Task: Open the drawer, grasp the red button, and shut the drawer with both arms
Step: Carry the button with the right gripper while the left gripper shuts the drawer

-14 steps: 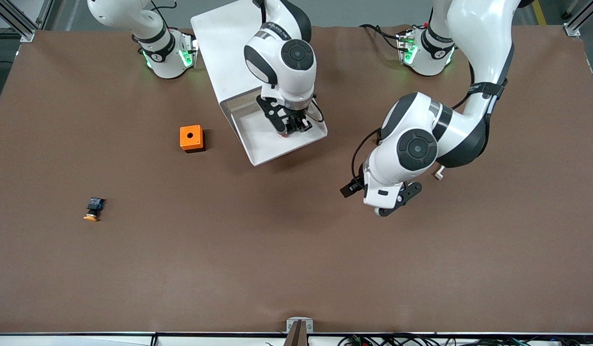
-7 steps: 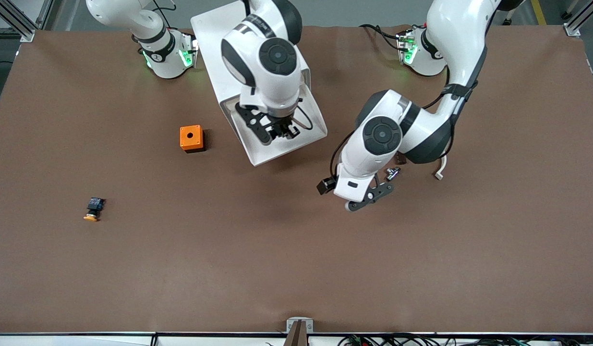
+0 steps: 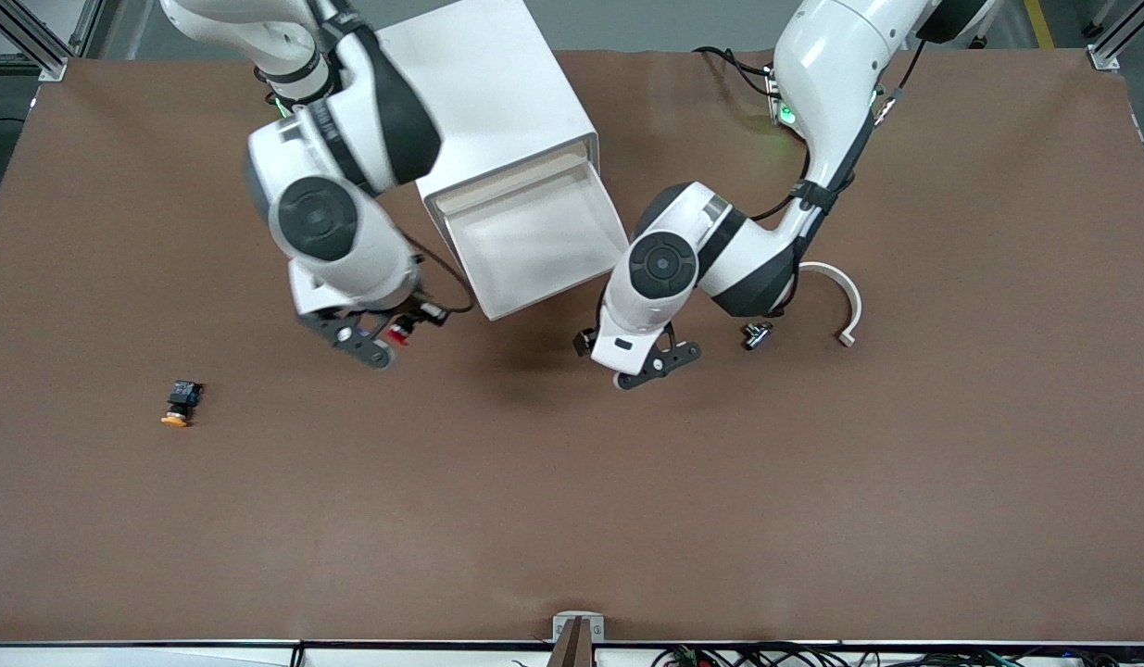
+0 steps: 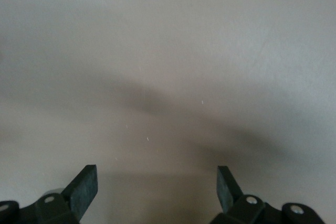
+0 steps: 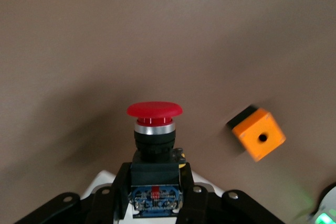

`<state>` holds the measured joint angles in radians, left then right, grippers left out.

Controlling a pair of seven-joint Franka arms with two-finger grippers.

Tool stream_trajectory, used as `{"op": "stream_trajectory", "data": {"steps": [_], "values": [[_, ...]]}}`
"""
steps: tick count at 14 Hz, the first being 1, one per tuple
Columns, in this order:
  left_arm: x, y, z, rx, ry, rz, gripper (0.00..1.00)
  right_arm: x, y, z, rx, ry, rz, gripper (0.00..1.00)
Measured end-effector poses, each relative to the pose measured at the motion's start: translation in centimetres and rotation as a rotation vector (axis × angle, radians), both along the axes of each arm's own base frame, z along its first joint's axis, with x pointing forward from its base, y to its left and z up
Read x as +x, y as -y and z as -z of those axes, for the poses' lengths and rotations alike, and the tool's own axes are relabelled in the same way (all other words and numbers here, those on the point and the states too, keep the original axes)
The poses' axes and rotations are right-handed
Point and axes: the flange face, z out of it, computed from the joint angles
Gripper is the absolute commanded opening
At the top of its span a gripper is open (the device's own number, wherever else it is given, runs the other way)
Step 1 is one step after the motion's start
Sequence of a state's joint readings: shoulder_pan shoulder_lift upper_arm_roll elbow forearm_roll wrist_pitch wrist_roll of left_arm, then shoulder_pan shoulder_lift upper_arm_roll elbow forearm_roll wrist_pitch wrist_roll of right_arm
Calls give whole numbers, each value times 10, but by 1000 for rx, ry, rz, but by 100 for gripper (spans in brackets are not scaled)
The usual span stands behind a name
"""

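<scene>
The top drawer [image 3: 534,243] stands pulled out of the white cabinet [image 3: 497,102], its tray bare. My right gripper [image 3: 389,335] hangs over the table beside the drawer, toward the right arm's end. It is shut on the button [image 3: 400,334]. In the right wrist view my right gripper [image 5: 155,184] clamps the button's black body [image 5: 153,169], with the red cap [image 5: 154,109] pointing away. My left gripper [image 3: 653,363] is open and empty over the table close to the drawer's front. In the left wrist view my left gripper [image 4: 156,188] shows only bare table.
An orange box with a hole [image 5: 257,134] shows in the right wrist view; the right arm hides it in the front view. A button with an orange-yellow cap [image 3: 179,405] lies toward the right arm's end. A small metal part [image 3: 755,333] and a white curved strip [image 3: 848,298] lie beside the left arm.
My right gripper rose out of the drawer with the button and swung toward the right arm's end. My left gripper moved over the table toward the drawer's front.
</scene>
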<state>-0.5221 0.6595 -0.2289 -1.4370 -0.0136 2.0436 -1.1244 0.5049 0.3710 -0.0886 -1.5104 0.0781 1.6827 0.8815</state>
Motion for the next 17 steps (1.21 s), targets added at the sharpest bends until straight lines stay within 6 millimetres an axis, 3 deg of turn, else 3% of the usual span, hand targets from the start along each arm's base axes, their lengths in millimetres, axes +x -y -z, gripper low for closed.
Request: {"op": "stream_trajectory", "data": {"steps": [2,4,7,12,14,17], "values": [[-17,19,2,8,-7,-14,100,17,51,16,22,-7,-68,0],[-37,40,5,14,-13,-1,100,27,86,42,35,24,-134,0],[-65,64,10,25,-22,20,100,32,132,85,59,73,-239,0],[-106,94,21,49,-40,27,100,35,243,127,78,143,-358,0],[-131,110,23,60,-46,33,100,28,262,146,55,176,-385,0],[-167,132,26,76,-57,17,100,17,275,176,18,212,-417,0]]}}
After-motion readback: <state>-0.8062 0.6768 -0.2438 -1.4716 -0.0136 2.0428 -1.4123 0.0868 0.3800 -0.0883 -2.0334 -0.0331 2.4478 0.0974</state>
